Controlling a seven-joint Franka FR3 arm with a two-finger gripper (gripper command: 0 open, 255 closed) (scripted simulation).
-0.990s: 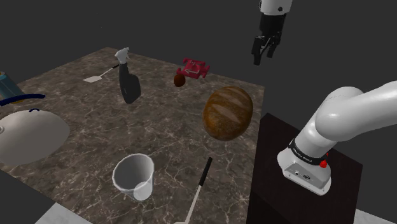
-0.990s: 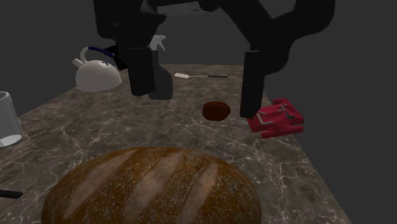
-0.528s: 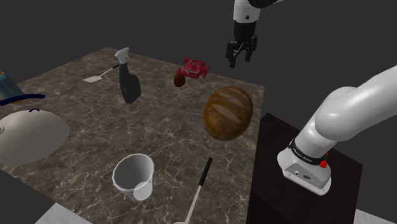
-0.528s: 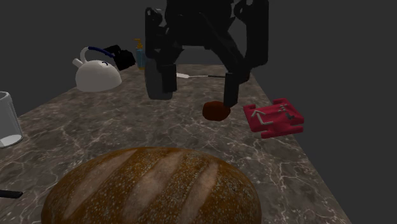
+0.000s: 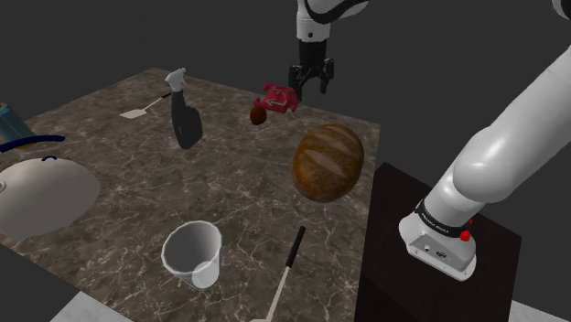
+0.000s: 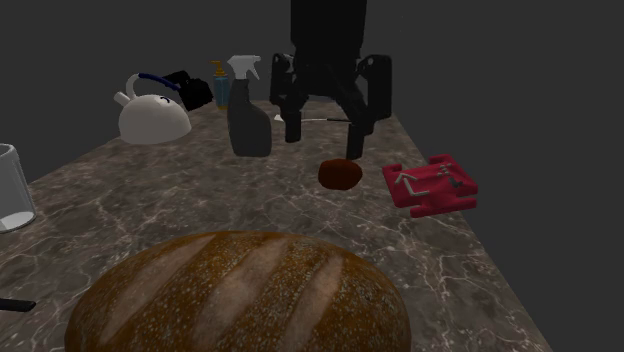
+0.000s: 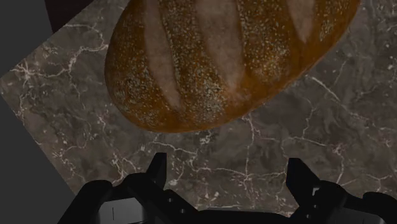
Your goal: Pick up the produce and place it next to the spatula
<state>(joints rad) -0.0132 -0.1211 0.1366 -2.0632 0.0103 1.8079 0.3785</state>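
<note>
The gripper (image 5: 311, 80) hung above the table (image 5: 110, 197) with its fingers apart, holding nothing. The small brown produce (image 5: 259, 115) lay on the marble just beside a red item (image 5: 280, 97). The spatula (image 5: 137, 112) lay well apart, past the spray bottle (image 5: 185, 119).

A dark, veined stone tabletop (image 5: 238, 187) stands against a plain dark grey backdrop (image 5: 82, 37).
</note>
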